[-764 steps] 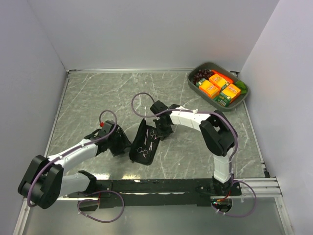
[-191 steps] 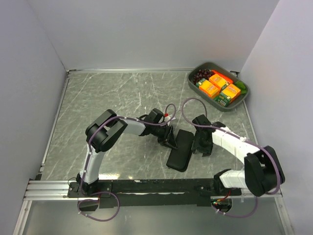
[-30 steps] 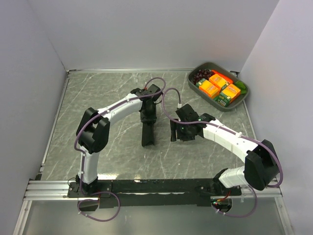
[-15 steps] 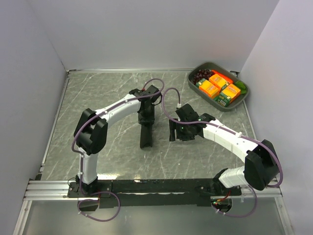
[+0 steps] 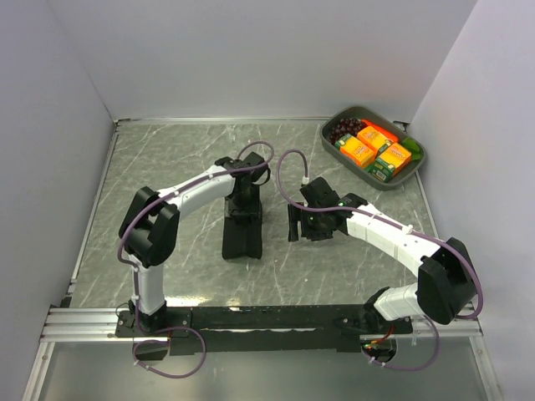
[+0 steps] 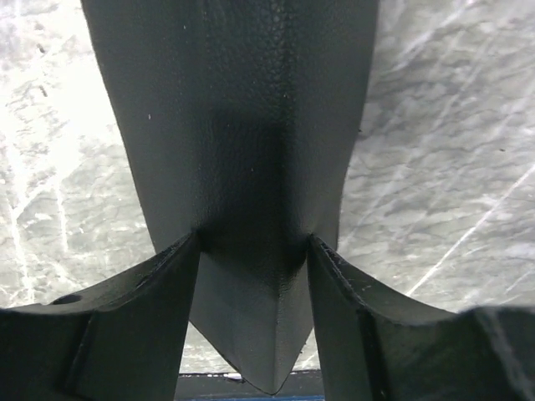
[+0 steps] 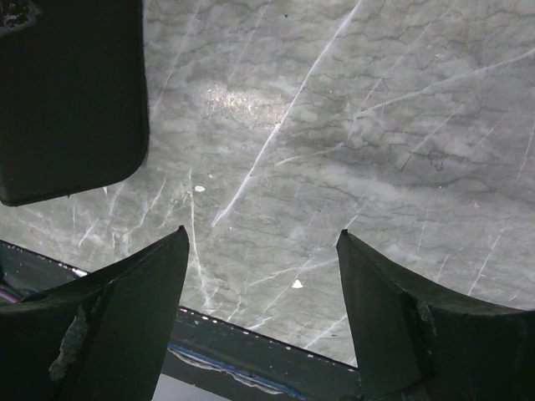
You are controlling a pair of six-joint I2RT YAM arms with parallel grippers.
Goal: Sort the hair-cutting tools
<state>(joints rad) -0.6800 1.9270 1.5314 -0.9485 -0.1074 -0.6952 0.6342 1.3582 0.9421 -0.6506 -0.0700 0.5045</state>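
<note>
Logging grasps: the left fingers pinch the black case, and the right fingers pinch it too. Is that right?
Only the left gripper pinches the black case. The right wrist view shows the right gripper open over the table, with the case off to one side, untouched by it.

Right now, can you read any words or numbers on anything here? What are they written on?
No text can be read in any view.
Orange boxes in the grey tray: they carry printing, but it is too small to read.
Green packets beside them: too small to read.
Black case: no words, labels or signs show on it, even close up in the left wrist view.
</note>
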